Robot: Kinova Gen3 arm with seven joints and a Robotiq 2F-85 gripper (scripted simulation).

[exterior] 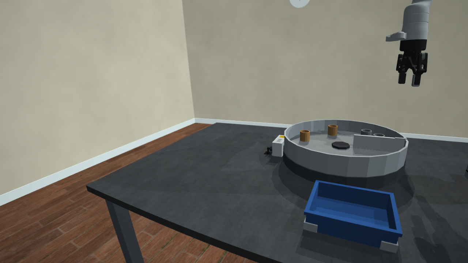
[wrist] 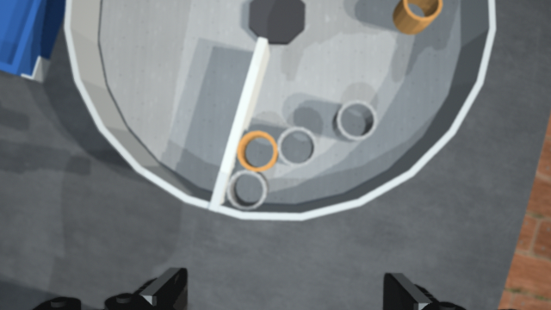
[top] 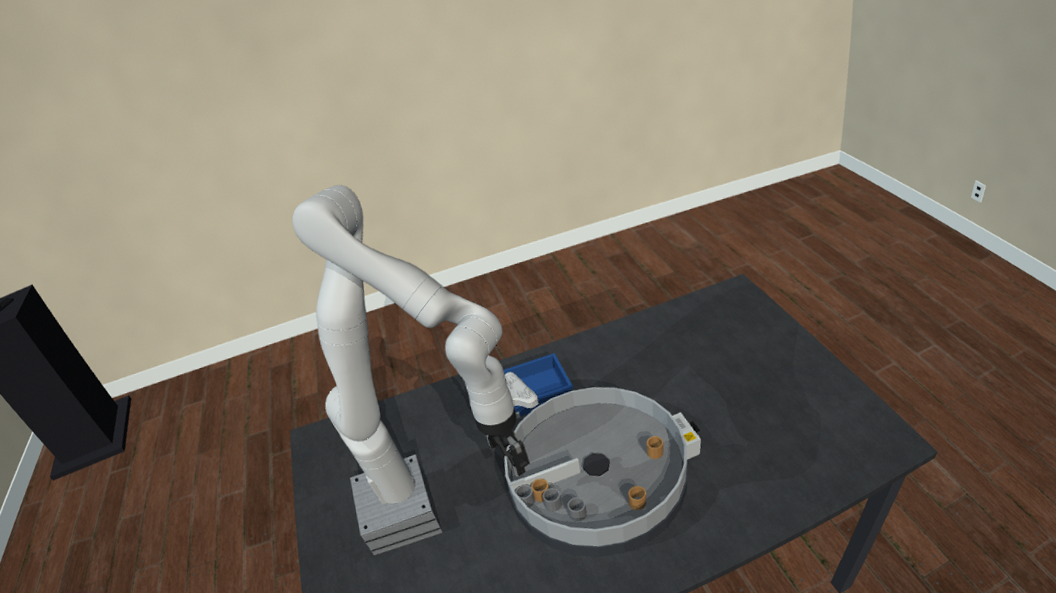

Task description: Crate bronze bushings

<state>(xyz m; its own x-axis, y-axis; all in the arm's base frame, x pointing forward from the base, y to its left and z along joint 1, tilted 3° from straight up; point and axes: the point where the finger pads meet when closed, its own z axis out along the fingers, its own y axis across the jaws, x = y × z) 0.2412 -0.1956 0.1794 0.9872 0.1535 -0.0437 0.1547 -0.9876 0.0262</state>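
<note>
My gripper [top: 519, 466] [exterior: 408, 82] [wrist: 284, 293] is open and empty, high above the divider side of the turning table [top: 610, 415] [exterior: 343, 165] [wrist: 142, 65]. One bronze bushing [top: 541, 495] [wrist: 240, 151] stands against the divider, touching or nearly touching two steel bushings [wrist: 230, 189] [wrist: 296, 163]. A third steel bushing [top: 577, 513] [wrist: 338, 121] stands apart. A second bronze bushing [top: 638, 502] [exterior: 332, 131] [wrist: 405, 21] and a third bronze bushing [top: 655, 451] [exterior: 304, 136] stand separately across the table. The blue crate [top: 563, 372] [exterior: 350, 225] [wrist: 23, 53] holds nothing visible.
A low divider [top: 550, 474] [exterior: 374, 143] [wrist: 241, 118] runs from the outer wall towards the dark hub [top: 596, 463] [exterior: 340, 144] [wrist: 277, 19]. A raised wall rings the turning table. A white box [top: 686, 437] [exterior: 277, 148] is beside that wall.
</note>
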